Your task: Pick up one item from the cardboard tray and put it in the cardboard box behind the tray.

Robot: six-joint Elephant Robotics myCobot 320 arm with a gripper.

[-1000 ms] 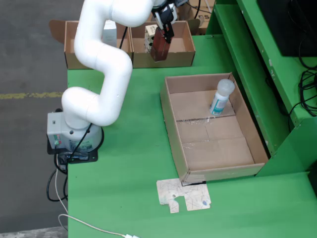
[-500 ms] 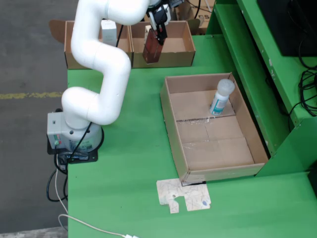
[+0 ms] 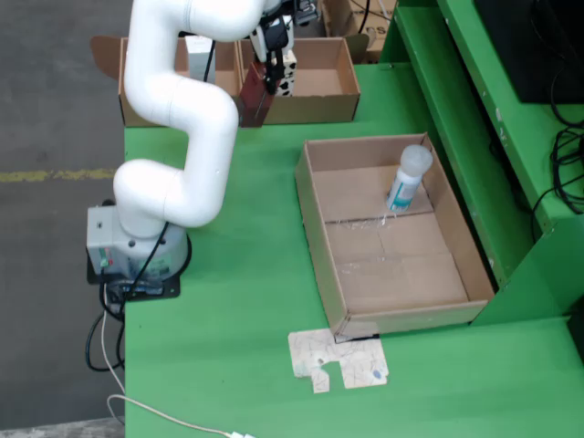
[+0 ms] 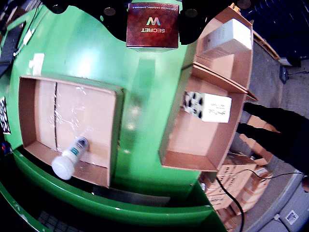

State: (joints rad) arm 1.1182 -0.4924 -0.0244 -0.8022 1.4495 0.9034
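Glossy dark-red carton [image 3: 255, 95] clamped in the gripper [image 3: 270, 71], hanging over the front wall of the two cardboard boxes [image 3: 310, 108] behind the tray [image 3: 319, 239]; white jointed arm [image 3: 173, 109] arches up from its base; tray holds one white bottle [image 3: 406, 179]; right box holds a black-and-white patterned box [image 4: 207, 107], left a plain white one [image 4: 227, 37]

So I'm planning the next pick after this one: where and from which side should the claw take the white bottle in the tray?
The white bottle stands on the cardboard tray floor near the far right corner, cap up. Probably best to come from above and clamp the round body just below the cap, closing across its width. The tray wall crowds the right side, so approach from the open floor side.
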